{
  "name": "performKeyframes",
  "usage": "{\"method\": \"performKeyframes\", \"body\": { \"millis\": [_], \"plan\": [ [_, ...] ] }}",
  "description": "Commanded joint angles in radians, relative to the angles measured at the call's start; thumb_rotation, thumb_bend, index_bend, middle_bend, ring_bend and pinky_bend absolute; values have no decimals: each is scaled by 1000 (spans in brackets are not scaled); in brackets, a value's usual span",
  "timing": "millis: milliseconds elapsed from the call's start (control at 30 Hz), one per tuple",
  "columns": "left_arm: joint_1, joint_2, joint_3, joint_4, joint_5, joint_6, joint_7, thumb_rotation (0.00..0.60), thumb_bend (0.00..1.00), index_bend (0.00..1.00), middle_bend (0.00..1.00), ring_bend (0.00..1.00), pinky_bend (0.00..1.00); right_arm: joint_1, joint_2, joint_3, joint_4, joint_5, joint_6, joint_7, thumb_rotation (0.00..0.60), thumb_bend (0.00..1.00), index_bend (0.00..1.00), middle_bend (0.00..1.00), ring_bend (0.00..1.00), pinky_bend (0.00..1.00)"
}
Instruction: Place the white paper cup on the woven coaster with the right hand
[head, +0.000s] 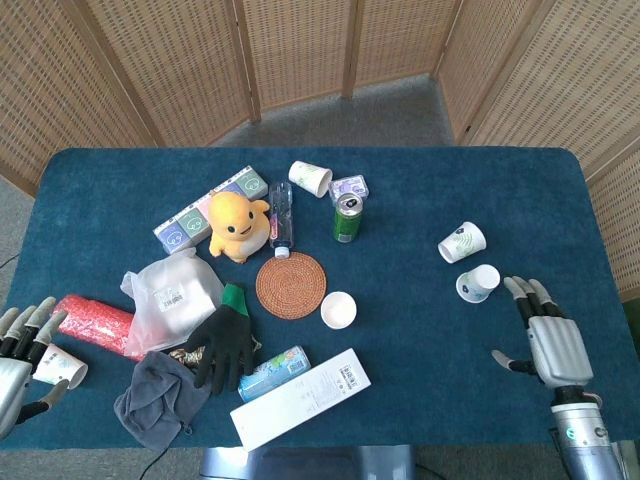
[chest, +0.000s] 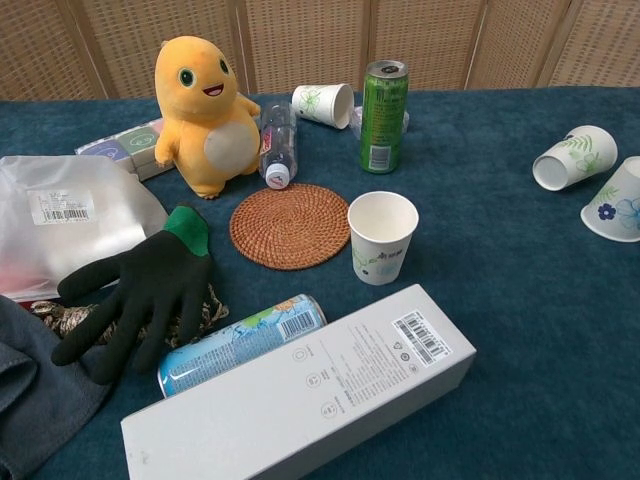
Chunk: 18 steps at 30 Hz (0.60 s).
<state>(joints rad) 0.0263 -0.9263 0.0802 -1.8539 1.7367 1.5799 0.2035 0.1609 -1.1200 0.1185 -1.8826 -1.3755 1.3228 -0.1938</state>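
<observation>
The white paper cup (head: 338, 309) (chest: 382, 237) stands upright with its mouth up, just right of the round woven coaster (head: 291, 285) (chest: 291, 225), which lies bare. In the head view my right hand (head: 545, 340) hovers over the table's right front part, fingers spread and holding nothing, well to the right of the cup. My left hand (head: 18, 365) shows at the left front corner, fingers apart, with a small paper cup (head: 62, 367) lying beside it. Neither hand appears in the chest view.
Two more paper cups (head: 461, 242) (head: 478, 282) lie just beyond my right hand. A green can (head: 346, 218), water bottle (head: 280, 217), yellow plush (head: 237, 225) and a tipped cup (head: 310, 179) stand behind the coaster. A white box (head: 300, 399), blue can (head: 273, 372) and black glove (head: 225, 340) lie in front.
</observation>
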Motion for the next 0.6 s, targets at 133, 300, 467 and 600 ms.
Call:
{"method": "performKeyframes", "body": {
  "millis": [133, 300, 467, 600],
  "plan": [
    [0, -1, 3, 0, -3, -7, 3, 600, 286, 0, 0, 0, 0, 69, -65, 6, -46, 36, -87, -53, 600, 85, 0, 0, 0, 276],
    [1, 0, 0, -1, -9, -7, 3, 600, 286, 0, 0, 0, 0, 129, -95, 8, -74, 53, -168, -63, 600, 68, 0, 0, 0, 200],
    [0, 0, -1, -1, -12, -11, -1, 600, 286, 0, 0, 0, 0, 191, -120, 8, -53, 47, -243, -67, 600, 68, 0, 0, 0, 0],
    [-1, 1, -2, 1, -16, -12, -4, 600, 286, 0, 0, 0, 0, 231, -162, 10, -27, 62, -279, -80, 600, 69, 0, 0, 0, 0]
  ]
}}
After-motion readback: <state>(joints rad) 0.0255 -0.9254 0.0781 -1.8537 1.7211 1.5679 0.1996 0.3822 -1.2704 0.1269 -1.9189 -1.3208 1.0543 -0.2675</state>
